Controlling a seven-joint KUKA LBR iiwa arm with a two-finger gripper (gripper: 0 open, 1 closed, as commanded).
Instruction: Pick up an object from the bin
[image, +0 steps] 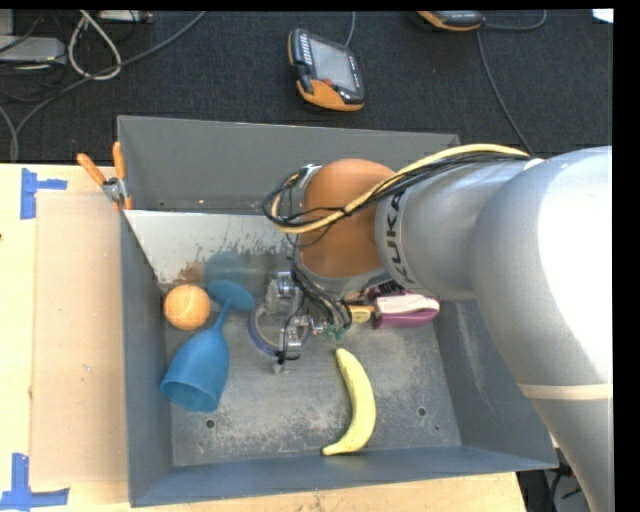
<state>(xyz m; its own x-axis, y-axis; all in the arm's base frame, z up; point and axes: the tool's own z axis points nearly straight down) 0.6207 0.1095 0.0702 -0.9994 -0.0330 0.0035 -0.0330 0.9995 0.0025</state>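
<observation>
Gripper (284, 352) low at mid-frame, over bare floor of bin (250, 425); opening and hold impossible to tell. Just left, blue goblet (198, 368) on its side, foot toward gripper. Orange ball (187, 307) just beside goblet's stem. Banana (357, 402) toward lower right. Purple-white object (408, 311) right of centre.

The gripper (284, 350) hangs low in the bin (280, 430) between a tipped blue goblet (198, 368) and a banana (357, 403).
</observation>
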